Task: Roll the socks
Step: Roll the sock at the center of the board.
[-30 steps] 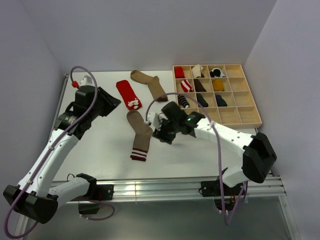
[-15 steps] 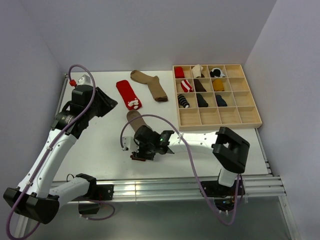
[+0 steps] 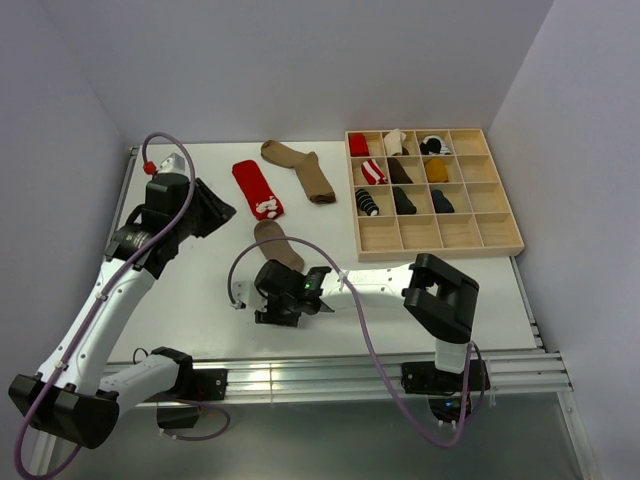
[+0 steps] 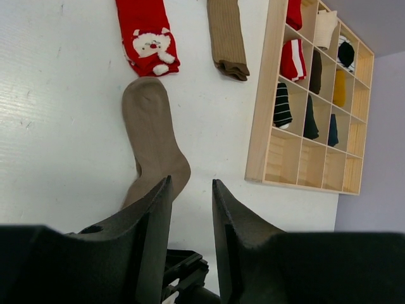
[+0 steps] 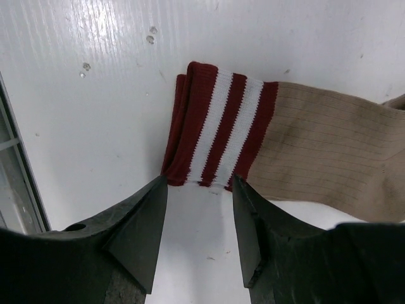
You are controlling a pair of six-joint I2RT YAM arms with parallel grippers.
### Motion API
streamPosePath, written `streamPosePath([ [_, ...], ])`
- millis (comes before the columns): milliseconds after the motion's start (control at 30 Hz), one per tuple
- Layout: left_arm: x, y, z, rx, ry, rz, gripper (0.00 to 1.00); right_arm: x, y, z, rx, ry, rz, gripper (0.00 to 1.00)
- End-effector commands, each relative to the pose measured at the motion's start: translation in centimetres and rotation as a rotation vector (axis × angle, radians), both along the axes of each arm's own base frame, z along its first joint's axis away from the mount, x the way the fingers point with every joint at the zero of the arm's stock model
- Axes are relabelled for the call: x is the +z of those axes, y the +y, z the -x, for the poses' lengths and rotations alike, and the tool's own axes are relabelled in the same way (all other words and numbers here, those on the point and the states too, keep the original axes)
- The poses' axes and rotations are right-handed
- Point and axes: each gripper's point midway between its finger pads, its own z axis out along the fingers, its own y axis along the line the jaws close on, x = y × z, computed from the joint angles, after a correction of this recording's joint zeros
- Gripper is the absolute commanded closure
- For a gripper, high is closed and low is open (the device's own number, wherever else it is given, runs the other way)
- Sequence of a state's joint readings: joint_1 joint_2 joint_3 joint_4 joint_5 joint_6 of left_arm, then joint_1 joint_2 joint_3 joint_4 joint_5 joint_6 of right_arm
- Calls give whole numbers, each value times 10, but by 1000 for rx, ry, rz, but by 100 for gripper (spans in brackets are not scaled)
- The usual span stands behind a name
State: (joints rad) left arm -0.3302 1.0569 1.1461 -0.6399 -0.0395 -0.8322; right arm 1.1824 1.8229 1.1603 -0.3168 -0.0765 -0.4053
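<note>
The white table point(image 3: 190, 290) carries a wooden tray point(image 3: 478, 232) on its right side and 3 loose socks. The tan sock point(image 3: 278, 243) lies mid-table, its striped cuff point(image 5: 218, 130) toward the near edge. The red sock point(image 3: 258, 189) and brown sock point(image 3: 300, 170) lie farther back. The right gripper point(image 5: 199, 190) stands open, its tips at the cuff's end, 1 on each side. The left gripper point(image 4: 191, 183) hovers above the table, slightly parted and empty.
</note>
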Motion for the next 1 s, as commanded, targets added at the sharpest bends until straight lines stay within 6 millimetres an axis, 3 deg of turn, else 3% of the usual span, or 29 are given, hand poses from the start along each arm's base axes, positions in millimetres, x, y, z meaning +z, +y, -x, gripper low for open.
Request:
streamPosePath([
  [0,8,-2,0,-32,-46,4,63,21,15,1,-5,-7,-55,47],
  [167,-1,-6,-1,-48,-30,12,64,25,20,6,3,22,-63,47],
  [667,-15,-11,-4,-66,-4,16,64,-8,25,10,40,34,-7,51],
  [867,-24,-13,-3,-72,8,23,64,-21,19,14,56,59,25,58],
  [967,-33,-11,-4,-63,19,17,64,-27,14,13,52,98,43,67],
])
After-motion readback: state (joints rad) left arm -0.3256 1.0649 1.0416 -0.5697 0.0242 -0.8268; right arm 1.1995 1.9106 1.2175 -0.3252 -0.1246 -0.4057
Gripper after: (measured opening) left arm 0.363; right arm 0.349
